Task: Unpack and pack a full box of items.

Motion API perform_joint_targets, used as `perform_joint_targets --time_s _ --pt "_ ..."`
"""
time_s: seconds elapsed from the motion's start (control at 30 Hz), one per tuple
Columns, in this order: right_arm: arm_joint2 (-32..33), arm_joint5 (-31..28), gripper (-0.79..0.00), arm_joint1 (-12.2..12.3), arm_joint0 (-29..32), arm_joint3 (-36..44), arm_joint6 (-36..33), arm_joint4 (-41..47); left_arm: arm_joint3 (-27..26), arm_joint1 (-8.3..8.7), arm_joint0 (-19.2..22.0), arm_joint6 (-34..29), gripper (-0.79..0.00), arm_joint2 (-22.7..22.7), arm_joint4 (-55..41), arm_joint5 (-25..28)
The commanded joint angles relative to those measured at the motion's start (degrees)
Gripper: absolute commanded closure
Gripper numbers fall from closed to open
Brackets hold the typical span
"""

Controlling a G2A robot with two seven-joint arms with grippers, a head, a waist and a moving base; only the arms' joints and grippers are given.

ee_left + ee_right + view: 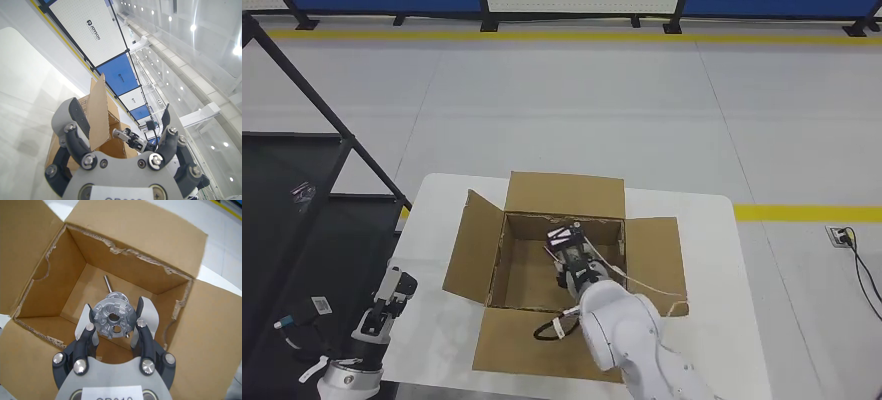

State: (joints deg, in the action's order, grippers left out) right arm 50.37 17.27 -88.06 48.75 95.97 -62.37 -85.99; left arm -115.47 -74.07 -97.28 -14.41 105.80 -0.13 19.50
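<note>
Brown cardboard box (562,195) stood open on the white surface (702,330), right under the right pincer (115,306). Its four flaps were folded out. The right pincer hung down inside the open top of the box. Its two fingers (140,306) were pressed in on a silver round metal part (113,319), one finger on each side of the rim. The part had little teeth and a hole in the middle. A thin metal rod (107,283) stuck out of the far face of the part, away from the pincer and toward the box floor. It was hard to tell if the rod touched the floor. Torn paper edges ran along the box walls around the pincer.

The left pincer (121,108) was spread wide with nothing between its fingers. It sat low at the edge of the surface, well apart from the box, and the box was out in front of it. One box flap (99,113) stood up ahead of it, and the right pincer was farther off beyond that flap.
</note>
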Motion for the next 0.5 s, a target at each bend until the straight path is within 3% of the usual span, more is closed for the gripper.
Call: perform_joint_targets --time_s 0.0,0.2,0.47 --pt "-2.65 1.3 0.0 -1.35 -5.06 -7.58 -1.18 0.92 0.0 0.0 0.0 0.0 -0.785 0.0 0.0 0.0" --pt "-8.95 1.47 0.0 -5.85 -15.49 -25.67 -1.99 7.83 0.0 0.0 0.0 0.0 -0.785 0.0 0.0 0.0" --pt "-14.66 0.28 0.0 -10.51 -21.21 -38.89 -1.81 10.99 0.0 0.0 0.0 0.0 -0.785 0.0 0.0 0.0"
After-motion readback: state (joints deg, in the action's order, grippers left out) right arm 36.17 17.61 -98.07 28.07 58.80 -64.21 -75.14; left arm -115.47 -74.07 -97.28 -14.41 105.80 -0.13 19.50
